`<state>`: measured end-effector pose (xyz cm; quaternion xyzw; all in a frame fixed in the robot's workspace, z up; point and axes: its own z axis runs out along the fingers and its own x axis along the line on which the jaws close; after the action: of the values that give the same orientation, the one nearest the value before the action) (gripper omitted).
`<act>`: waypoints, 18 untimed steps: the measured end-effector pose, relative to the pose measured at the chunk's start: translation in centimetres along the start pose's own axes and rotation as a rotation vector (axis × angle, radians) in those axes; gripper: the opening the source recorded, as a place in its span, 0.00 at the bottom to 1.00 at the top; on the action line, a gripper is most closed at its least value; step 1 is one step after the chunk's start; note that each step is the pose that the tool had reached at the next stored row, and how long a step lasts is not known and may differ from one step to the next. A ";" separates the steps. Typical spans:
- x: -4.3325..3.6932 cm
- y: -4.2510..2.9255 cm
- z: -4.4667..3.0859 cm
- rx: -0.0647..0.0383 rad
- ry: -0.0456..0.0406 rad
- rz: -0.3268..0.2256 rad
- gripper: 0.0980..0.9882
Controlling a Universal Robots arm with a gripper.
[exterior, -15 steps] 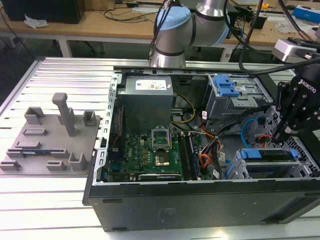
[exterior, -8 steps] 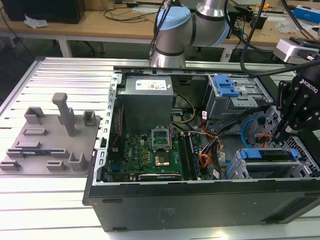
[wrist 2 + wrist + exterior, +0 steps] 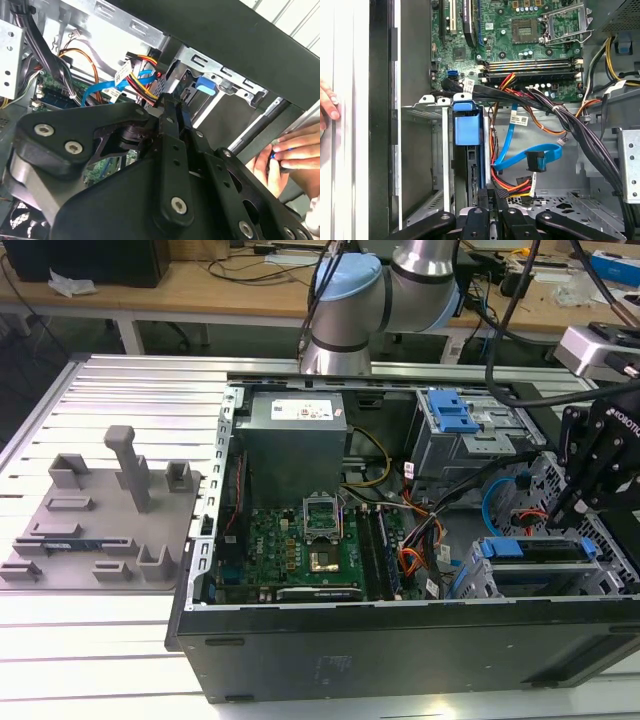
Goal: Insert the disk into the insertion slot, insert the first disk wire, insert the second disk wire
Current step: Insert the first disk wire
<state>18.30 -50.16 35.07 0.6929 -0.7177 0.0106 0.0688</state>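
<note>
The disk (image 3: 468,131) sits home in the slot (image 3: 478,578), its rear facing the loose cables (image 3: 555,114), apparently ready for wiring; the pincer (image 3: 489,196), tips drawn together, is poised beside a wire plug (image 3: 502,193) just behind the slot, though a grip cannot be confirmed

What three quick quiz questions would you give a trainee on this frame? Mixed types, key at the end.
1. True or false: the disk sits in the slot.
2. Which wires end at the tip of the gripper? A: the blue flat cable. B: the red-yellow-black bundle. C: the yellow pair near the grey box.
3. Fill in: outside the computer case, beside its wall, both wrist views show a person's ____.
Key: 1 true. 2 B. 3 hand.
</note>
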 end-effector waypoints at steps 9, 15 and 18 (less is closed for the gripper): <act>0.51 -0.01 0.06 0.000 0.0000 0.000 0.07; 0.61 1.02 0.15 0.052 -0.0120 0.005 0.07; 0.59 1.00 0.15 0.052 -0.0121 0.005 0.07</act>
<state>17.28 -50.73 35.06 0.6926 -0.7194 0.0251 0.0465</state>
